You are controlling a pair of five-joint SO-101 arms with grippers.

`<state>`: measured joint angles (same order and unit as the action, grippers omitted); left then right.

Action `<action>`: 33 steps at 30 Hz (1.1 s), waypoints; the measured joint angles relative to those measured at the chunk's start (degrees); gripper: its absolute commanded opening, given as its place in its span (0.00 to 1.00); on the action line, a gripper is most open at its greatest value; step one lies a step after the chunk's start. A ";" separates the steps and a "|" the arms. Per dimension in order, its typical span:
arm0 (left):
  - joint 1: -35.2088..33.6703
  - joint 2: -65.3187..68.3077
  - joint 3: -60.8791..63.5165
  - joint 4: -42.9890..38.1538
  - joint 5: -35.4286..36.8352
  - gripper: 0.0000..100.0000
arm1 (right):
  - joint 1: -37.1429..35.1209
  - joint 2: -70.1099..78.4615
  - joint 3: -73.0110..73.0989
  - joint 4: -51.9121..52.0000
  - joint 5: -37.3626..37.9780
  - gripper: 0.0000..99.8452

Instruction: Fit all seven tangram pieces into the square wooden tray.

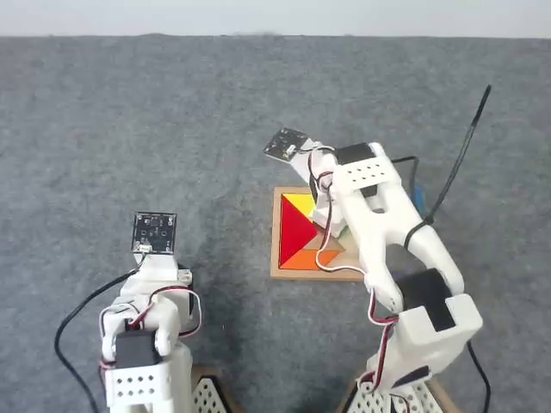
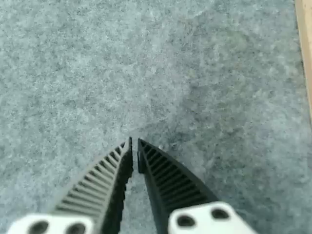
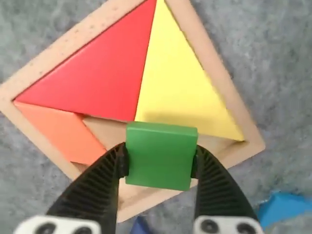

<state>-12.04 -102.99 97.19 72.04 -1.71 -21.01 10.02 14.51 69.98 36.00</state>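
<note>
1. Table surface: grey felt-like mat [image 1: 129,112] with a fuzzy, mottled texture. It covers nearly all of the high view.
2. The mat's far edge runs straight across the top. Beyond it is a pale plain strip [image 1: 275,17]; wall or bare surface, can't tell.
3. Light: even and diffuse, with soft, short shadows on the mat.
4. Small blue patch [image 3: 285,207] lies on the mat; kind unclear.

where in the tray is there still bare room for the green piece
Bare tray floor lies between the orange piece and the yellow triangle, under the held green square. The red triangle and yellow one crowd the other half.
</note>
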 measured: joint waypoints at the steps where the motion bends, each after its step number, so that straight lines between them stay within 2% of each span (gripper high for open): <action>1: 0.00 0.00 0.00 0.00 0.00 0.02 | -0.09 0.00 0.53 -0.18 -0.35 0.13; 8: 0.00 0.00 0.00 0.00 0.00 0.02 | 0.00 0.00 0.62 -0.70 -1.32 0.13; 14: 0.00 0.00 0.00 0.00 0.00 0.02 | 0.00 0.00 0.62 -0.70 -1.32 0.20; 27: 0.00 0.00 0.00 0.00 0.00 0.02 | 0.00 0.00 0.62 -0.70 -1.32 0.21; 33: 0.00 0.00 0.00 0.00 0.00 0.02 | 0.00 0.00 0.62 -0.70 -2.20 0.25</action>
<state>-12.04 -102.99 97.19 72.04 -1.71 -21.01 10.02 15.12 69.27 33.80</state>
